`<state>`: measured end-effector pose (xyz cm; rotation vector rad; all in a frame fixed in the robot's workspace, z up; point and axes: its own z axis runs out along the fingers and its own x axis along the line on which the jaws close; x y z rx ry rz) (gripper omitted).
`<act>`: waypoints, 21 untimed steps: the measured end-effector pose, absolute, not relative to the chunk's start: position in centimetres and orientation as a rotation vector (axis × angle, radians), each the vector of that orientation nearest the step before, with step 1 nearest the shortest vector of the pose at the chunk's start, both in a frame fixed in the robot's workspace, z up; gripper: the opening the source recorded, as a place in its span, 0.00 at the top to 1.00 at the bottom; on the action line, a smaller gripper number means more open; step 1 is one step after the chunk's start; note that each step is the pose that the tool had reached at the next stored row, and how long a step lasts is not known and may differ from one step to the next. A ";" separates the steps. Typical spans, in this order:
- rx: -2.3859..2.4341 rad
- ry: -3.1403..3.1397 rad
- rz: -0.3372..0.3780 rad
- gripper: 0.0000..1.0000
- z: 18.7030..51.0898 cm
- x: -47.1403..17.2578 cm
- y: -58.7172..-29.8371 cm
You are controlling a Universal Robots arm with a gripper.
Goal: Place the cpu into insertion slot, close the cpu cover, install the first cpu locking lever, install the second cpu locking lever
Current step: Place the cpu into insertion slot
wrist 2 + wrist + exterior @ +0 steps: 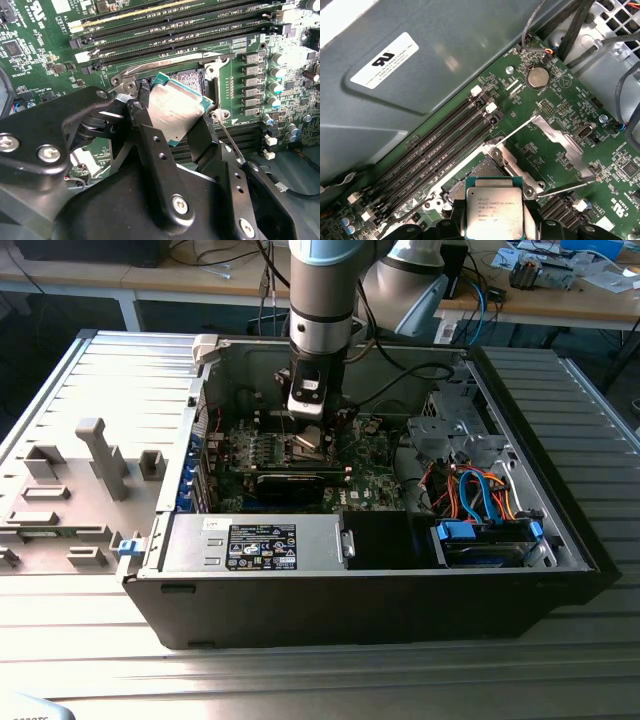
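Silvery-grey on top with a green rim, the cpu (176, 107) is pinched by two opposite edges between the black fingers (150, 145) of the end effector (170, 116), which is clamped firmly on it. From where I stand it hangs just over the insertion slot (192, 80), a little tilted, and I judge it is not yet seated. In the first wrist view the cpu (494, 212) has its printed face up, with the dark insertion slot (481, 176) just beyond it.

Holding it by the edges looks deliberate to me: the underside stays clear, so the chip can settle flat inside the frame. The cpu cover (562, 140) stands open to one side of the socket and two thin locking levers (512, 131) stick up free, which leaves the recess unobstructed.

Beside the socket run the long memory slots (440, 147), with a coin battery (537, 77) further off on the green motherboard (615, 170). All this sits in an open computer case (350, 610) lying on its side on the ribbed metal desk (400, 680), with the arm (322, 300) reaching straight down into it.
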<state>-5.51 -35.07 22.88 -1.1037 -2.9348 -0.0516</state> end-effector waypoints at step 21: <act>-1.270 -2.869 -0.052 0.46 22.9 -5.5 -35.1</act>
